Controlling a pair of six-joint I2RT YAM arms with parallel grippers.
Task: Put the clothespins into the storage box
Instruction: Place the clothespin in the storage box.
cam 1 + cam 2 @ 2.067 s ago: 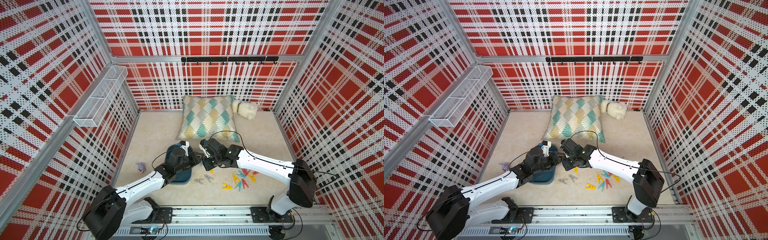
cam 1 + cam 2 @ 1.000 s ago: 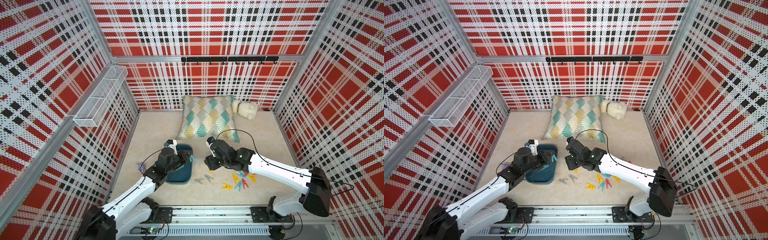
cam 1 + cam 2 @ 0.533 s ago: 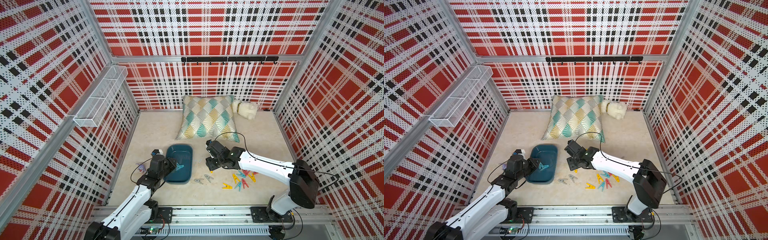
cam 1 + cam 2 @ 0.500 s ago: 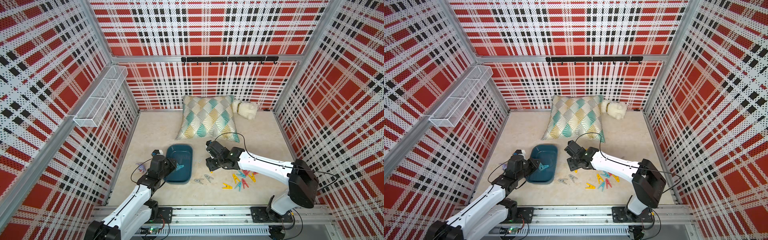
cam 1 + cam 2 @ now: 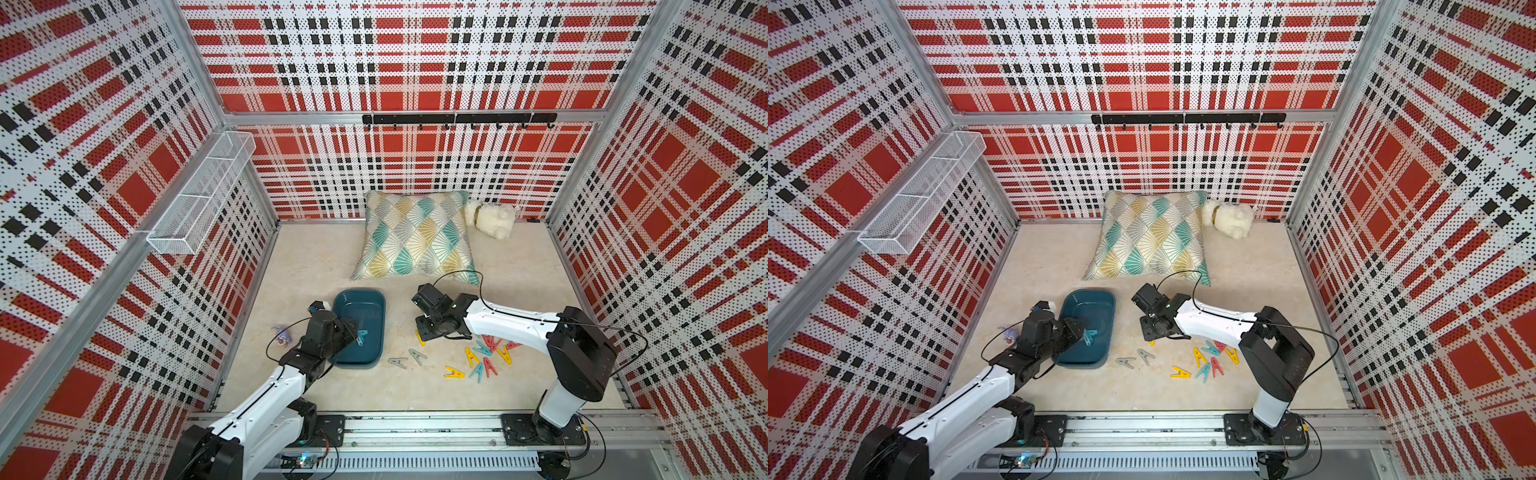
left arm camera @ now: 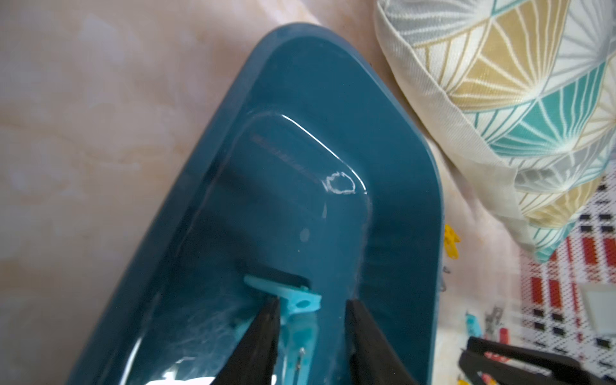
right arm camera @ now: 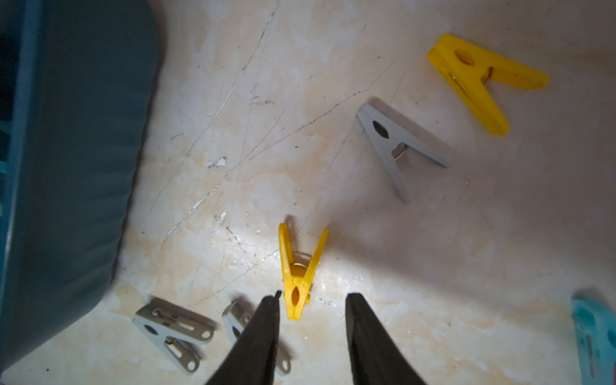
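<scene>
Progress was slight: I found two teal clothespins [image 6: 290, 295] in the storage box [image 6: 430, 186] beneath the spread left gripper [image 6: 312, 301], a dozen-odd pegs [image 5: 484, 357] on the table [image 7: 233, 166], and the right gripper [image 7: 312, 296] spread astride a yellow clothespin [image 7: 298, 266].

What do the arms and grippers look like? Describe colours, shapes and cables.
The left arm and right arm match: white rounded link shells, bulky black joints. A thin black cable loops loosely beside each wrist. The left gripper and right gripper are black, each with two slim matte fingers tapering to narrow tips. No markings are legible.
</scene>
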